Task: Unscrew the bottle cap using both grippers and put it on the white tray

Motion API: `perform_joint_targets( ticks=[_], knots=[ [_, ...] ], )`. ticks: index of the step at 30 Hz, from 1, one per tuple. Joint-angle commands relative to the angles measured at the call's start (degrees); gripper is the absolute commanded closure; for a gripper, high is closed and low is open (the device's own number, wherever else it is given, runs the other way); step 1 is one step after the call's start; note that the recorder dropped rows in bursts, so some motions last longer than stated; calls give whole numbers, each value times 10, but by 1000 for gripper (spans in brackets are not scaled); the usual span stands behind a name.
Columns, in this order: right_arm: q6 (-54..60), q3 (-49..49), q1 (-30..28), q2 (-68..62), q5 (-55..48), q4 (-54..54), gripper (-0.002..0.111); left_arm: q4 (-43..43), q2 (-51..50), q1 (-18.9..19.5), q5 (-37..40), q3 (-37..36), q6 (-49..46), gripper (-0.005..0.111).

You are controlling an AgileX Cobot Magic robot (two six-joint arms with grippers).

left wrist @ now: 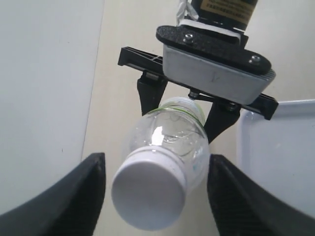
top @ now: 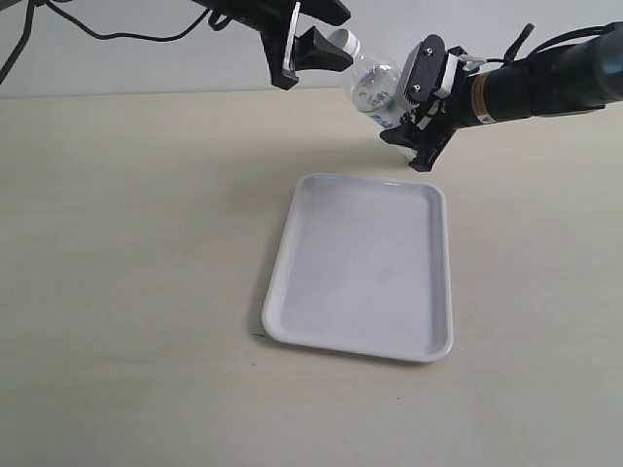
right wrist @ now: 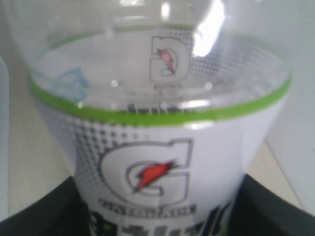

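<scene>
The bottle (top: 375, 88) is held tilted in the air above the table, behind the white tray (top: 360, 268). My right gripper (top: 411, 109) is shut on the bottle's labelled body (right wrist: 157, 162), with its dark fingers (right wrist: 34, 211) pressed against both sides. The white bottle cap (left wrist: 150, 194) is still on the neck and points at my left gripper (left wrist: 156, 196). That gripper is open: its two black fingers (left wrist: 64, 196) stand either side of the cap with a gap on each side. From the exterior the cap (top: 344, 41) sits right at the left gripper (top: 311, 53).
A pale wooden tabletop (top: 127, 253) spreads around the tray, with a light wall behind it. One corner of the tray (left wrist: 280, 162) lies below the right gripper (left wrist: 211, 64). Black cables hang at the top left.
</scene>
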State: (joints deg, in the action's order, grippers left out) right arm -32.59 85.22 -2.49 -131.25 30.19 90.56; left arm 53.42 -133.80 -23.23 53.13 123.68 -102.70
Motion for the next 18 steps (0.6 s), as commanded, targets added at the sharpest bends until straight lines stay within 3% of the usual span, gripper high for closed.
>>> perform_joint_targets(
  ticks=[1, 6, 10, 18],
  knots=[
    [-5, -1, -2, 1, -3, 5, 108, 10, 2, 0, -19, -5, 10, 47],
    [-5, -1, -2, 1, -3, 5, 108, 10, 2, 0, -15, -5, 14, 45],
    [-5, -1, -2, 1, -3, 5, 108, 10, 2, 0, -24, -5, 36, 31],
    [-5, -1, -2, 1, -3, 5, 108, 9, -7, 0, -27, -17, 40, 31]
  ],
)
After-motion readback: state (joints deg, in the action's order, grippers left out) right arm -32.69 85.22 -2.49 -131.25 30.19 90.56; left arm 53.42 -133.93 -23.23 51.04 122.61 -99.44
